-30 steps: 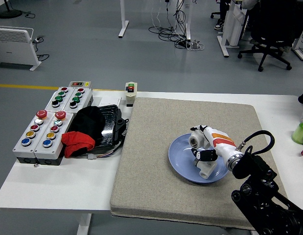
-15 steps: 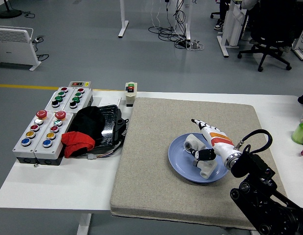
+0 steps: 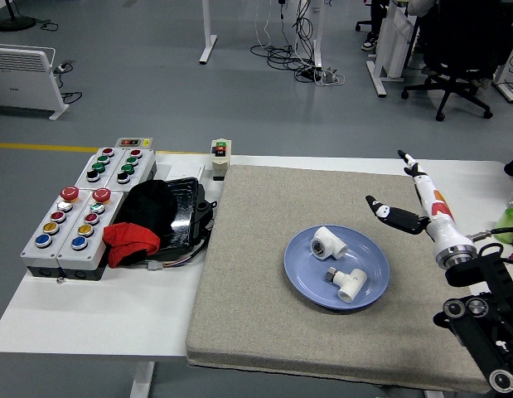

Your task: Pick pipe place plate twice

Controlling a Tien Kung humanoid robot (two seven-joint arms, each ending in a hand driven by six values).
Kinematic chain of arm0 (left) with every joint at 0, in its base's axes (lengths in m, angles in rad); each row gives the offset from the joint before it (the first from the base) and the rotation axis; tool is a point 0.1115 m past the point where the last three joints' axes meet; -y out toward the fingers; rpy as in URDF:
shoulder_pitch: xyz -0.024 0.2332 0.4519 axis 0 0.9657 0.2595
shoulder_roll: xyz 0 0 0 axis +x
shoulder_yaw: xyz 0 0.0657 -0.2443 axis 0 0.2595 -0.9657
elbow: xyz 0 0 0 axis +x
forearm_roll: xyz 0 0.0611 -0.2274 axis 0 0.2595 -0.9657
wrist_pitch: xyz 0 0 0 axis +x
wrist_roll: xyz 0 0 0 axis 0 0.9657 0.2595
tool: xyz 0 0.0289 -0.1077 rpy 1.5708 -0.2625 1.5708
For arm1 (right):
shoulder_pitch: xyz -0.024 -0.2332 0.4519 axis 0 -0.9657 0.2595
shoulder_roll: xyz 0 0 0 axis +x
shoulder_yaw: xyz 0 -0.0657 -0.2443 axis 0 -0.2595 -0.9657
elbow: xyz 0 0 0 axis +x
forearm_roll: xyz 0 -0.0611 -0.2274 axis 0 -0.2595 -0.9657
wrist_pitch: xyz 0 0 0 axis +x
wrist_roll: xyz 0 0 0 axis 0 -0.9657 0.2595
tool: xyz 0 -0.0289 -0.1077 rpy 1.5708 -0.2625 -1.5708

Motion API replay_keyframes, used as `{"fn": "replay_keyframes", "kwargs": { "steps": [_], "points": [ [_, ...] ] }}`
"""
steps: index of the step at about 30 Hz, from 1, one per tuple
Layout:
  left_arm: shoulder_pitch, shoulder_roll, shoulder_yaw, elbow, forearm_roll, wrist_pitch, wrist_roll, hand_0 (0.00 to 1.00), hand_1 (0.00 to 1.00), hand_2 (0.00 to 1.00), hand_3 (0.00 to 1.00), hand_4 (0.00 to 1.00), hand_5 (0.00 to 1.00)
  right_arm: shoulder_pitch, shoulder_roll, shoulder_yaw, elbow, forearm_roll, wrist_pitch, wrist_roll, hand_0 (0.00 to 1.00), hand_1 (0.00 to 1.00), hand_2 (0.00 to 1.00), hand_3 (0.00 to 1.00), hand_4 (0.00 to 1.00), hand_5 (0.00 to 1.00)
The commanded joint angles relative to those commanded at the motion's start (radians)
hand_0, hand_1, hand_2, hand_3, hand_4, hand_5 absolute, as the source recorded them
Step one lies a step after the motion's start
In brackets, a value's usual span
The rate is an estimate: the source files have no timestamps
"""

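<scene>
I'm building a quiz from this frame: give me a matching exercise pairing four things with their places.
Things:
1. pipe fittings
2. plate
3. right hand
4. red cloth

Places:
A. on the grey mat
B. in the air right of the plate, fingers spread
C. by the button boxes
D. on the plate

Pairs: 1-D, 2-A, 3-B, 4-C

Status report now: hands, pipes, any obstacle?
Right hand open, holding nothing, right of plate. Both pipes on plate. Left hand not in view. No obstacle.
</scene>
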Motion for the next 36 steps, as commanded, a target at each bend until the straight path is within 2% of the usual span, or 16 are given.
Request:
{"fn": "replay_keyframes", "kwargs": {
  "steps": [3,4,9,10,15,16,21,22,31,36],
  "points": [
    [0.001,0.000,-0.003,0.000,0.005,0.000,0.003,0.697,0.662,0.683,0.620,0.289,0.998,-0.041,0.014,0.101,0.050,0.130,0.021,0.001,0.943,0.891,0.998,0.963,0.686,0.405],
    [0.001,0.000,-0.003,0.000,0.005,0.000,0.003,0.696,0.662,0.683,0.620,0.289,0.998,-0.052,0.018,0.134,0.062,0.169,0.029,-0.002,0.910,0.851,0.984,0.879,0.663,0.476],
    [0.001,0.001,-0.001,0.000,0.005,-0.001,0.001,0.696,0.662,0.683,0.620,0.289,0.998,-0.131,0.027,0.273,0.099,0.381,0.077,-0.016,0.910,0.851,0.984,0.879,0.663,0.476],
    [0.001,0.001,0.000,0.000,0.004,-0.001,0.001,0.696,0.662,0.682,0.620,0.288,0.998,-0.144,0.027,0.289,0.102,0.426,0.081,-0.017,0.913,0.849,0.975,0.870,0.640,0.599],
    [-0.002,0.002,0.003,0.000,0.003,-0.002,0.000,0.696,0.662,0.682,0.620,0.288,0.998,-0.216,0.024,0.335,0.128,0.634,0.117,-0.042,0.913,0.849,0.975,0.870,0.640,0.599],
    [-0.002,0.002,0.003,0.000,0.003,-0.002,0.000,0.696,0.663,0.682,0.619,0.288,0.998,-0.220,0.024,0.336,0.130,0.673,0.120,-0.045,0.902,0.823,0.955,0.883,0.628,0.672],
    [-0.008,0.002,0.011,0.001,-0.002,-0.004,-0.001,0.696,0.663,0.682,0.619,0.288,0.998,-0.253,0.016,0.358,0.147,0.874,0.154,-0.060,0.902,0.823,0.955,0.883,0.628,0.672],
    [-0.008,0.002,0.010,0.001,-0.002,-0.004,0.000,0.696,0.662,0.684,0.621,0.287,0.998,-0.254,0.016,0.360,0.149,0.892,0.156,-0.059,0.895,0.811,0.953,0.889,0.628,0.698],
    [-0.008,0.003,0.018,0.001,-0.018,-0.008,-0.006,0.695,0.663,0.683,0.620,0.288,0.998,-0.242,0.020,0.362,0.149,0.887,0.157,-0.061,0.905,0.810,0.951,0.888,0.631,0.703],
    [-0.007,0.006,-0.010,0.001,-0.003,-0.006,-0.012,0.695,0.664,0.683,0.619,0.288,0.998,-0.236,0.022,0.363,0.147,0.878,0.156,-0.059,0.909,0.812,0.951,0.886,0.633,0.703]
  ]
}}
